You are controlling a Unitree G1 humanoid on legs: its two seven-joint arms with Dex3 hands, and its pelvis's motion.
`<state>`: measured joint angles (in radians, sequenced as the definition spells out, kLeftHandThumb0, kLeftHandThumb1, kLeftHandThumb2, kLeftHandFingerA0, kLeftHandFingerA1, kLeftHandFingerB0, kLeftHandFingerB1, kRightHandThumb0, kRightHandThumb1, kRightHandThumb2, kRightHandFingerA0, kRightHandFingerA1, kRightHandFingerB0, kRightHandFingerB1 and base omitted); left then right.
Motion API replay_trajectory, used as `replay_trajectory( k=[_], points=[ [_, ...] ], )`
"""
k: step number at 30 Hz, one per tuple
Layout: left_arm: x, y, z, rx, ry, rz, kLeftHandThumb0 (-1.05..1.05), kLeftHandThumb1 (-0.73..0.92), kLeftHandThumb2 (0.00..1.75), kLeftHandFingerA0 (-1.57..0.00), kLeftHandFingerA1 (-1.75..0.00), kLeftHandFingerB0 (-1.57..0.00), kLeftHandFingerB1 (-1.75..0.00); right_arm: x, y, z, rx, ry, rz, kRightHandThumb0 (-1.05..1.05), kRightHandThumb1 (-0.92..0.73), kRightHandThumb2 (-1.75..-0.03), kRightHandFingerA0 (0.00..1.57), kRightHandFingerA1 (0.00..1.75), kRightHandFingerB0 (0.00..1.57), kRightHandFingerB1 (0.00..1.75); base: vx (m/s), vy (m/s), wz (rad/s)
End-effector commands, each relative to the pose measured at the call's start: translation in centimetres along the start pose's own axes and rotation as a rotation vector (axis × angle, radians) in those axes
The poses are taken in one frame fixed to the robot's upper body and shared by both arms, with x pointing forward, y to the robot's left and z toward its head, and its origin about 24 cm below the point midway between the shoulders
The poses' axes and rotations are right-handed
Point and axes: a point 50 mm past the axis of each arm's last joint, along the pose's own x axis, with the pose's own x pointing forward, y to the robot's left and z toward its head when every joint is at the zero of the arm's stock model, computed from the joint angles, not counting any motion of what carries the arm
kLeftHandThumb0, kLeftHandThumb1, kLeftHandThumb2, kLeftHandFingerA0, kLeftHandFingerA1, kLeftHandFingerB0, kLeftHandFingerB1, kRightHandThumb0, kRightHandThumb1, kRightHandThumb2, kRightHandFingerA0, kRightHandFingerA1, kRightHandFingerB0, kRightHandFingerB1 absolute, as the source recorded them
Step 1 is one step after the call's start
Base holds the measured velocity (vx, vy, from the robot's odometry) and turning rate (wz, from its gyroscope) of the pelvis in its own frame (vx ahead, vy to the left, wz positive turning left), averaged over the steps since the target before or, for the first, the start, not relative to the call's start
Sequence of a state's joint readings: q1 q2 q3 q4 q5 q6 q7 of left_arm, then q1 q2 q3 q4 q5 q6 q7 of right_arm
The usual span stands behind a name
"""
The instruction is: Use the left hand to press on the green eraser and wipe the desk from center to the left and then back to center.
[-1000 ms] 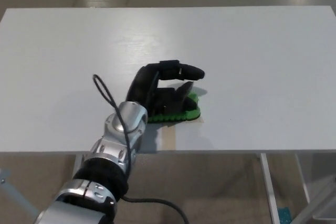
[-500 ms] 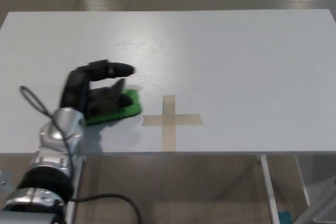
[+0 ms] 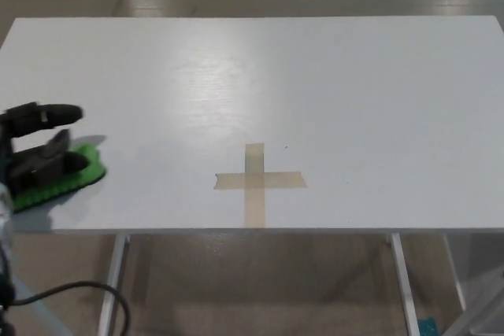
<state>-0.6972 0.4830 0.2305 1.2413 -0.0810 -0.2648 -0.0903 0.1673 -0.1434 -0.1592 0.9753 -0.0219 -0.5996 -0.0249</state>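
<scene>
The green eraser (image 3: 72,179) lies flat at the far left of the white desk (image 3: 315,84), close to the front edge. My black left hand (image 3: 35,151) rests on top of it, two fingers pressing down on its upper face while a finger (image 3: 49,115) sticks out above, pointing right. Much of the eraser is hidden under the hand. The wrist and arm are cut off by the left picture edge. My right hand does not show.
A cross of tan tape (image 3: 257,182) marks the desk's centre near the front edge. A black cable (image 3: 87,293) hangs below the desk at the lower left. The desk's metal legs (image 3: 400,273) show underneath.
My left hand has slid the eraser from the tape cross at the centre all the way to the desk's far left. The cross, covered a second ago, is now bare.
</scene>
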Motion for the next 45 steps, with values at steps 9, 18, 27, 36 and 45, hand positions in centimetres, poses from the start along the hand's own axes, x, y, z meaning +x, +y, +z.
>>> replay_trajectory(
  k=[9, 18, 27, 36, 45],
  points=[
    [-2.1, 3.1, -4.7, 0.041, 0.208, 0.057, -0.27, 0.73, 0.64, -1.13, -0.68, -1.02, -0.58, -0.3, 0.0, -0.6, 0.035, 0.031, -0.005, -0.57, -0.69, -0.8, 0.62, 0.56, 0.55, 0.49, 0.0, 0.0, 0.0],
    [-1.8, 0.9, -4.9, 0.002, 0.199, -0.008, -0.27, 0.73, 0.65, -1.13, -0.66, -1.02, -0.57, -0.3, 0.0, -0.6, 0.028, 0.037, -0.011, -0.5, -0.81, -0.66, 0.66, 0.52, 0.58, 0.38, 0.0, 0.0, 0.0],
    [-1.2, -3.2, -3.8, 0.035, 0.137, -0.113, -0.21, 0.76, 0.65, -1.06, -0.68, -0.98, -0.54, -0.3, 0.0, -0.4, 0.027, 0.026, -0.004, -0.5, -0.82, -0.65, 0.67, 0.53, 0.57, 0.37, 0.0, 0.0, 0.01],
    [-1.2, -11.2, -1.7, 0.07, 0.023, -0.299, -0.22, 0.77, 0.65, -1.06, -0.69, -0.97, -0.56, -0.1, 0.1, -0.1, 0.038, 0.016, 0.018, -0.5, -0.81, -0.65, 0.67, 0.53, 0.58, 0.37, 0.0, 0.0, 0.01],
    [-3.2, -18.5, -0.6, 0.045, -0.02, -0.486, -0.24, 0.78, 0.65, -1.05, -0.71, -0.95, -0.57, -0.1, -0.2, 0.2, 0.033, 0.002, 0.046, -0.5, -0.81, -0.65, 0.67, 0.52, 0.56, 0.37, 0.0, 0.0, 0.0]
  ],
)
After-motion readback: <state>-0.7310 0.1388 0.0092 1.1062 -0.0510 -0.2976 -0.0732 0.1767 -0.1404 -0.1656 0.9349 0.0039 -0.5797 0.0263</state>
